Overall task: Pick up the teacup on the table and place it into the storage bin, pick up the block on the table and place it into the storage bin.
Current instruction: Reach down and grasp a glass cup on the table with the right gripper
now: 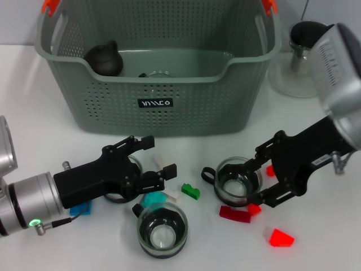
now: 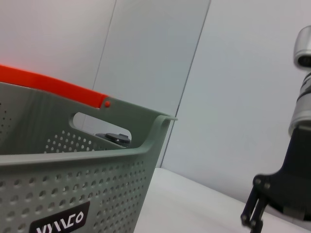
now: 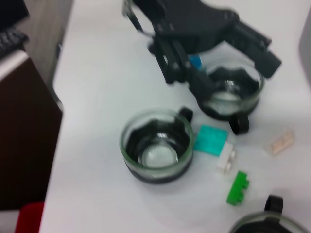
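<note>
On the white table [image 1: 39, 113] before the storage bin [image 1: 158, 73], both grippers hold their fingers wide: left gripper [image 1: 148, 164] empty, right gripper [image 1: 260, 179] at its teacup [image 1: 238, 182]; closing and lifting likely comes next.

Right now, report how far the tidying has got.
Done: little that I can confirm. The grey-green perforated storage bin holds a dark rounded item. In hand: nothing, the left pincer and right pincer are each open, only the right one at a glass teacup on the table. Left: two more glass teacups, plus the green block and red block.
</note>
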`<state>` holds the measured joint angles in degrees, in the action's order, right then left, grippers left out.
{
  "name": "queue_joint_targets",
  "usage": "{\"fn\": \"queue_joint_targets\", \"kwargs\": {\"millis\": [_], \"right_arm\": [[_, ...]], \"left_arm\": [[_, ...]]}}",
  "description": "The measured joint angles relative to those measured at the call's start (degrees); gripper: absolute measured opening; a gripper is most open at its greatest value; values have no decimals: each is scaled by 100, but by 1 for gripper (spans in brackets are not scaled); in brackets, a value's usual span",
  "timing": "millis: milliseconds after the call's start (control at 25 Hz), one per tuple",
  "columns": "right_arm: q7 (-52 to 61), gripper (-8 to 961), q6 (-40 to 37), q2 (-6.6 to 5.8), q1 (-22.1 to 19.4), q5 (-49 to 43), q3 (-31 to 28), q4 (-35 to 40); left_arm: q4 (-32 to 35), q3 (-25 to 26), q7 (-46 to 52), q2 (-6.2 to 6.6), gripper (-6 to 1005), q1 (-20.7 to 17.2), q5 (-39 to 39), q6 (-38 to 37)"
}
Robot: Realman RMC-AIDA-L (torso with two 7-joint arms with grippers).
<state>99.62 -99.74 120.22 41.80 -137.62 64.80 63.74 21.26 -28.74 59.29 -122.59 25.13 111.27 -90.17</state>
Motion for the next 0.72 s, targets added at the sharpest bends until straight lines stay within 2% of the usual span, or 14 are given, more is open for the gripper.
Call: {"fn": "queue_joint_targets", "kwargs": {"millis": [360, 720], "right_arm": [[36, 703, 1022, 13, 89, -78, 1089, -525], [141, 702, 1465, 10, 151, -200, 1598, -759]], "left_arm": [[0, 0, 25, -27, 932, 7, 0, 0], [0, 0, 28, -36, 932, 10, 0, 12]]}}
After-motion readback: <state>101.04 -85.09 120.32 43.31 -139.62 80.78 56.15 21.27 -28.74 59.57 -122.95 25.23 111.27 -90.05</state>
